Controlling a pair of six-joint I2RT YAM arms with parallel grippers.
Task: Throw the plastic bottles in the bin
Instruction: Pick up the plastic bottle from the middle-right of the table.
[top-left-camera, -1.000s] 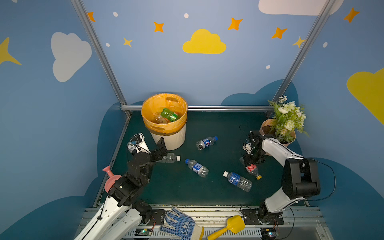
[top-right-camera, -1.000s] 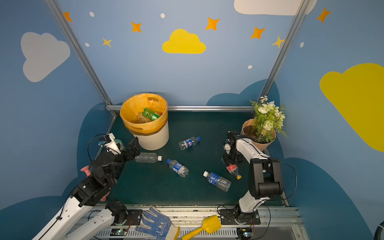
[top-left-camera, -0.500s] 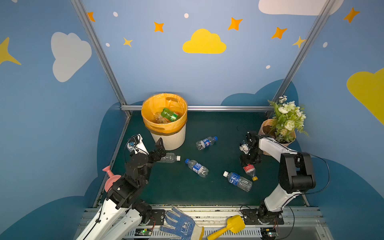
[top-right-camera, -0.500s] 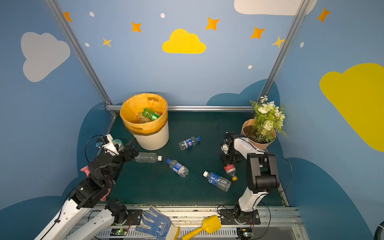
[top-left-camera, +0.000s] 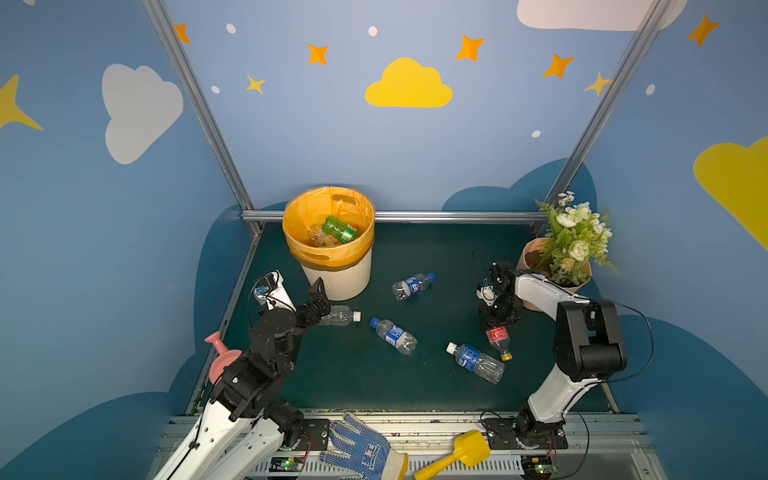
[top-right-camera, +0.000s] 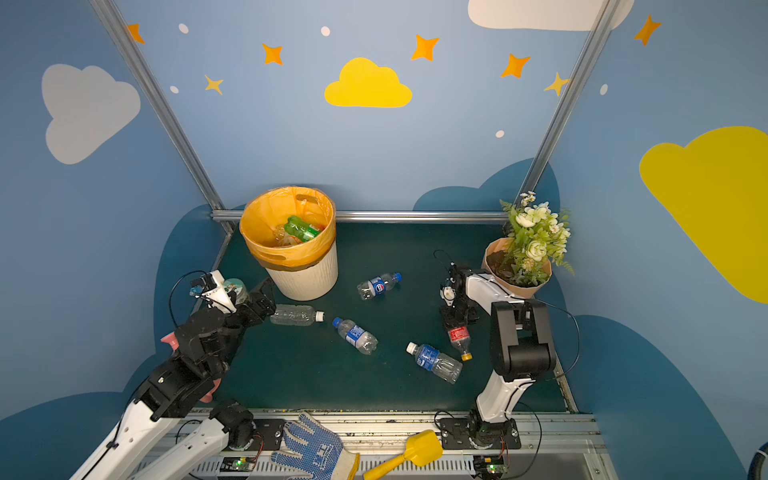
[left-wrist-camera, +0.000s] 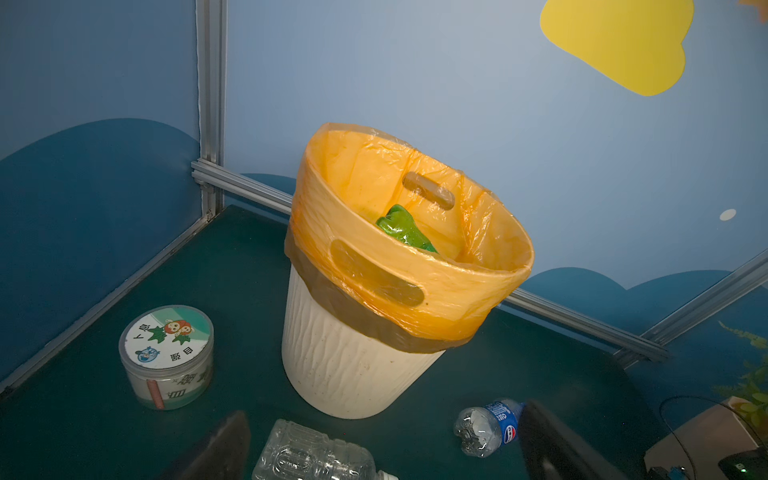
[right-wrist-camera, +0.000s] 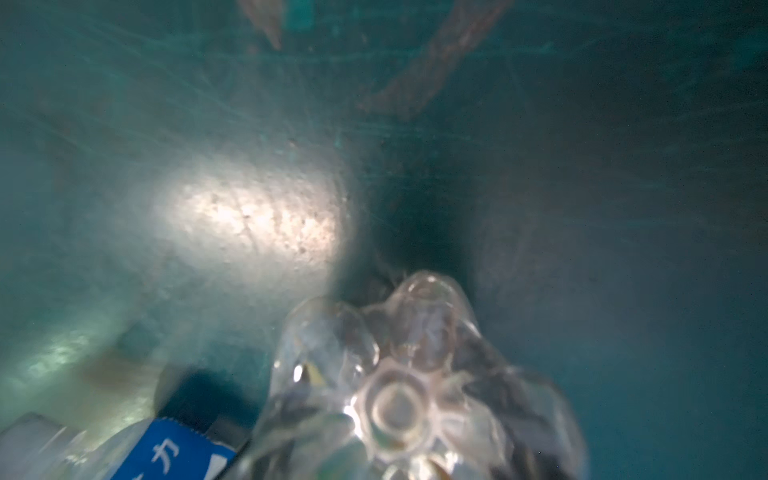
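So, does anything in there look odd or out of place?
Yes. A white knitted glove with blue dots and a yellow plastic scoop lie on the metal front frame, off the green mat. Four clear plastic bottles lie toppled on the mat.

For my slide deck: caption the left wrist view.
Orange-lined bin holding a green bottle, round jar beside it, clear bottle lying before the open left gripper.

A peach flower pot (top-right-camera: 519, 289) of white artificial flowers stands on the dark green worktop (top-right-camera: 311, 374). A short round green-lidded jar (left-wrist-camera: 166, 357) sits by the wall (left-wrist-camera: 83, 208); a blue-dotted knit glove (top-left-camera: 361, 451) and yellow plastic scoop (top-left-camera: 465, 451) lie out front.
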